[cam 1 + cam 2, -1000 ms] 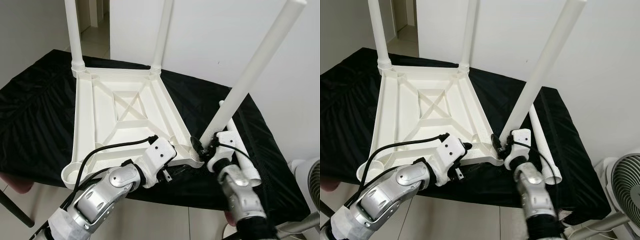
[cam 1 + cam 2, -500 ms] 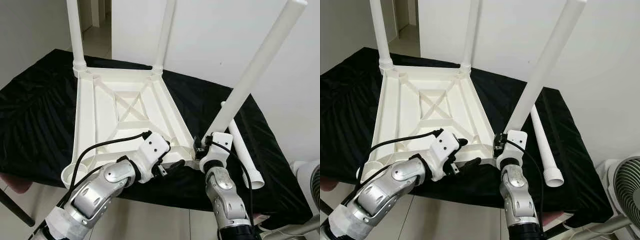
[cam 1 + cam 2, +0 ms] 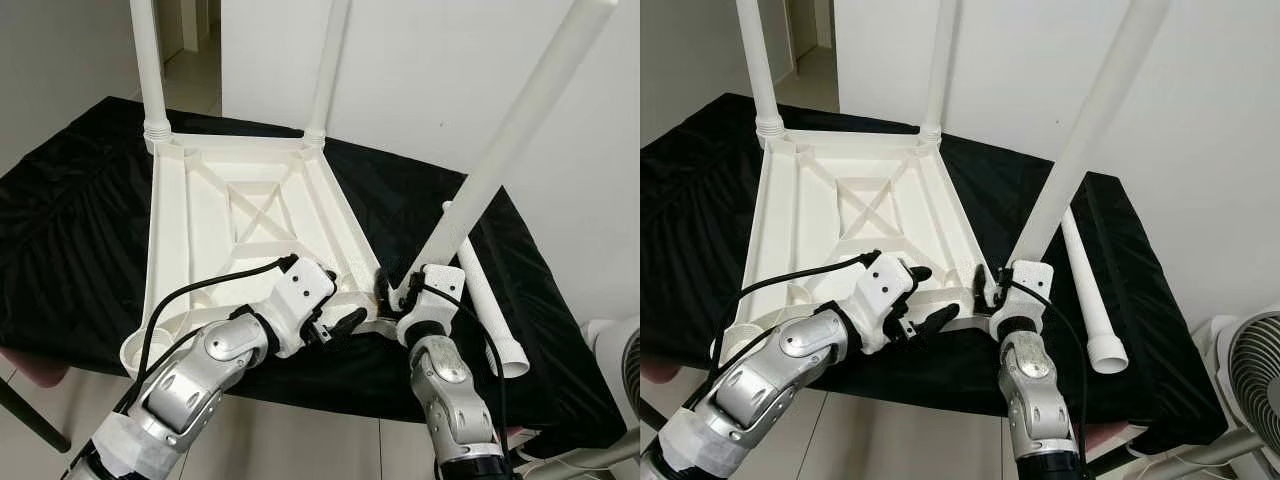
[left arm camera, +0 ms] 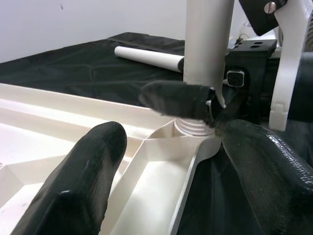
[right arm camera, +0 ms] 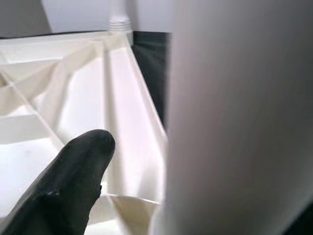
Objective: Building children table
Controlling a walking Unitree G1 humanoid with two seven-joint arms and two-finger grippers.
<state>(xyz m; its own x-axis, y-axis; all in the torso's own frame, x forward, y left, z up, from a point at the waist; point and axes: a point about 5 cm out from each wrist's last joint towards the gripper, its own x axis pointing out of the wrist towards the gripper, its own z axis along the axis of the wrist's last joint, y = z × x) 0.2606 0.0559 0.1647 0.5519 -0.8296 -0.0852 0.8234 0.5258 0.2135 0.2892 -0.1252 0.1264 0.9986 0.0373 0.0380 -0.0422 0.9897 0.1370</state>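
The upturned table top (image 3: 250, 220) lies on the black-draped table (image 3: 70, 230), two legs (image 3: 145, 60) standing at its far corners. The right gripper (image 3: 990, 287) is open around an upright third leg (image 3: 500, 150) at the near right socket, while the left gripper (image 3: 925, 300) is spread beside it. The fourth leg (image 3: 1090, 290) lies loose near the right edge, unfitted.

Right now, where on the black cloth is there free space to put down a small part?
The black cloth is bare left of the upturned tabletop, and between that top and the loose leg. It is crowded at the near right corner, where the left gripper and right gripper meet around the upright leg.
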